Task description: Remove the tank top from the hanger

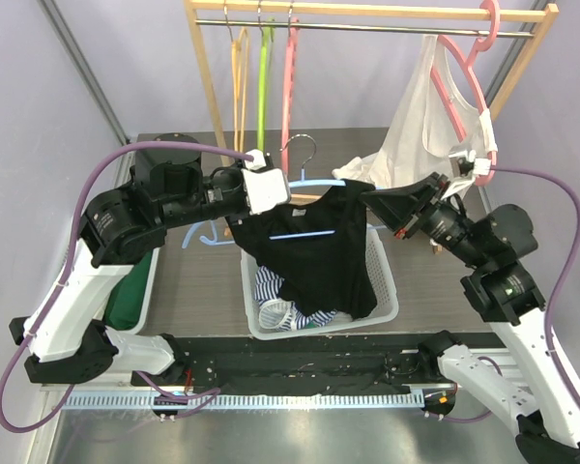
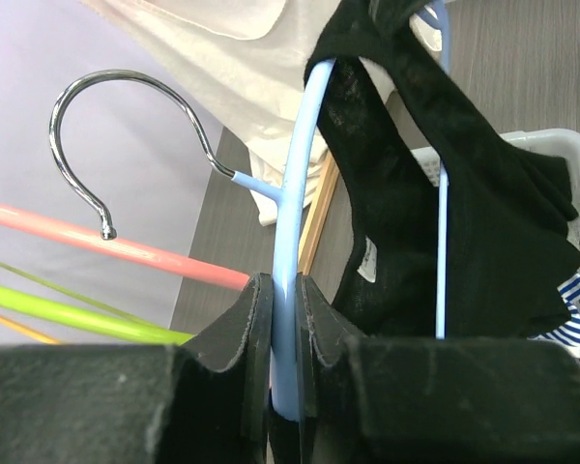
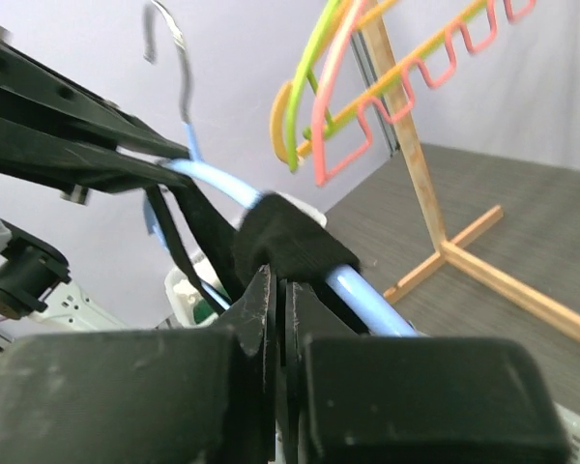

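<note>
A black tank top (image 1: 314, 251) hangs on a light blue hanger (image 1: 300, 235) with a metal hook (image 1: 304, 145), held up over a white basket (image 1: 387, 290). My left gripper (image 1: 290, 193) is shut on the hanger's arm just below the hook; in the left wrist view the blue hanger (image 2: 300, 174) runs between the left gripper's (image 2: 285, 290) pads, with the tank top (image 2: 464, 242) draped to the right. My right gripper (image 1: 372, 198) meets the hanger's right shoulder. In the right wrist view the right gripper (image 3: 282, 285) is shut on the bunched tank top strap (image 3: 290, 242) lying over the hanger (image 3: 367, 295).
A wooden rack (image 1: 213, 87) at the back carries orange, green and pink hangers. A white garment (image 1: 416, 126) hangs on a pink hanger at its right. The basket holds striped and white clothes. A bin with a green cloth (image 1: 130, 295) sits at the left.
</note>
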### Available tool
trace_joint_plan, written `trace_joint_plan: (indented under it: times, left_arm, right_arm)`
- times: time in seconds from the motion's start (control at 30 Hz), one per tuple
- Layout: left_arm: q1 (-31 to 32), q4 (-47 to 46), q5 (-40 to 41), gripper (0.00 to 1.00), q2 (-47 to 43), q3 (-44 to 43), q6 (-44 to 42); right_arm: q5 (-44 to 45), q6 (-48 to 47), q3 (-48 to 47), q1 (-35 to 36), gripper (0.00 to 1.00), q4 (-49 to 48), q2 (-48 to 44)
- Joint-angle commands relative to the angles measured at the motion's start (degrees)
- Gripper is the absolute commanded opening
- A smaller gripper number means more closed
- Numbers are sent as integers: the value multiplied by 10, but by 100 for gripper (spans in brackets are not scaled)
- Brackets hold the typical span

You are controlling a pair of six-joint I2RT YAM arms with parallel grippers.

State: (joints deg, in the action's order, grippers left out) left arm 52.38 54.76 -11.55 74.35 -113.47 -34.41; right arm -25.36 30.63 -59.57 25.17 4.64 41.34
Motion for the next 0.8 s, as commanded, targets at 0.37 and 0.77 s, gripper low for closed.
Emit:
trace_joint_plan:
  times: [0.37,0.77]
  left_arm:
    - [0,-27,-4,0,-20,-5,1]
    - [1,-24,-4,0,-27,2,-4]
  right_arm:
    - [305,-79,-101,2,1,166,-37]
    - [507,-73,-99,2,1,294,-58]
